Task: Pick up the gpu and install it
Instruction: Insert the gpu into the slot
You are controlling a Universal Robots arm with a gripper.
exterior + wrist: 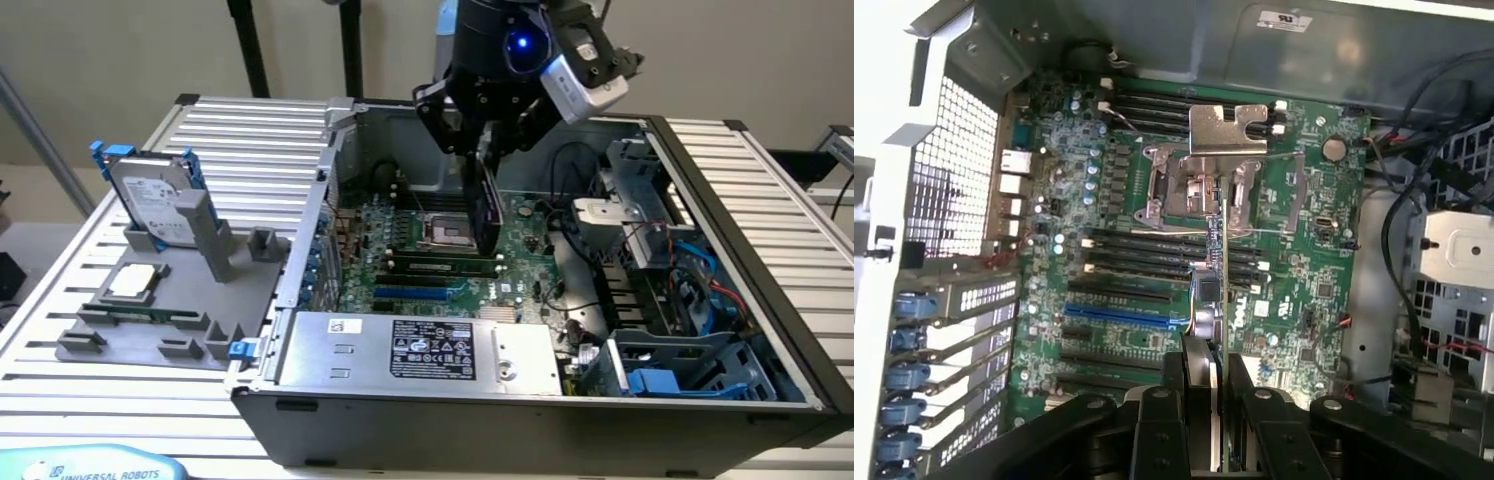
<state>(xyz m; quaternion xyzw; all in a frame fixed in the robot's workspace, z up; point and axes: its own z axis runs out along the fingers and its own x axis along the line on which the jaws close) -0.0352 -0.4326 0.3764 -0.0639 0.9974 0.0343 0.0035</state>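
The hand (483,145) is clamped on the top edge of the gpu (489,210), which hangs upright beneath it over the motherboard (394,225) inside the open case (534,420): pickup done, but apparently not yet seated in an expansion slot (1119,315) below.

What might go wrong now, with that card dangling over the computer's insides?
The gpu hangs from the gripper above the open CPU socket. Lowered from here, its edge might strike the socket instead of reaching the blue slot. The jaws pinch only the top edge of the thin card, so it could tilt or slip. Loose black cables beside the motherboard might snag it.
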